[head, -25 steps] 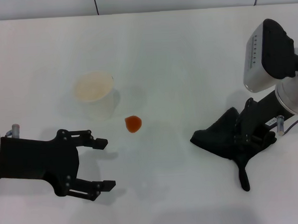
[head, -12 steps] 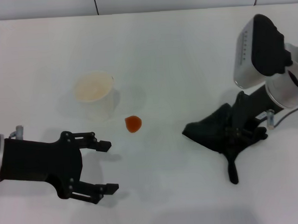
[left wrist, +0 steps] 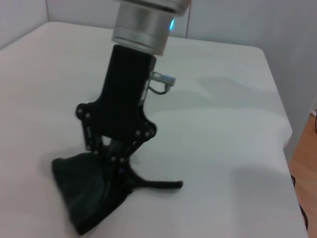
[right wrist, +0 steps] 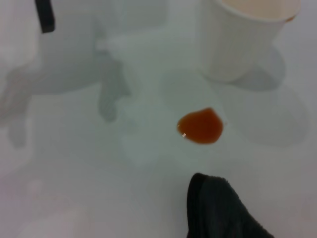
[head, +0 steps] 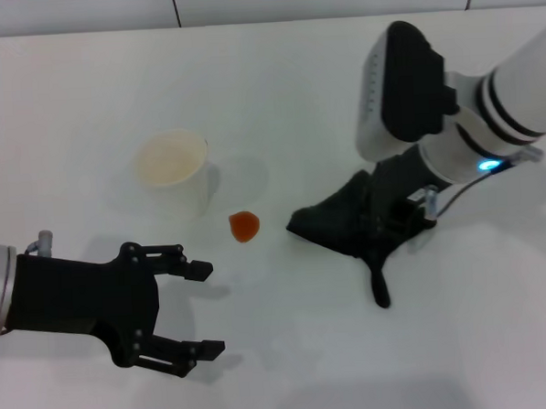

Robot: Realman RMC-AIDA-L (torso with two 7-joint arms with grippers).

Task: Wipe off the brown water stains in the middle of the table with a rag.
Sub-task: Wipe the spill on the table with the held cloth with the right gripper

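Nearest the robot, the left gripper (head: 191,309) rests low over the table (head: 291,368) with its fingers spread apart and nothing between them. Over the last second it has crept slightly forward and toward the middle, but it has no part in the wiping.

A little farther out, near the centre of the table, lies the stain (head: 245,226), a small orange-brown blob, untouched and with its rounded outline intact. The right wrist view shows it wet and glossy, with the leading edge of the rag (right wrist: 218,208) just short of it and a strip of bare white between the two.

The big change is on the right. A second ago the right gripper (head: 393,218) and its dark rag (head: 338,219) were well off toward the right edge; they have since slid steadily toward the middle, and the front corner of the cloth now sits near the stain, though not yet on it. The gripper is clamped on the bunched top of the rag, with a tail of cloth trailing behind. Whether the cloth is pressed flat on the surface or only skimming it is hard to tell from here.

Beyond the stain stands a paper cup (head: 173,171), upright and close by.

I judge the approach nearly done: a short further push should bring the cloth over the blob. The cup, just behind the stain, could be knocked if the sweep runs wide.
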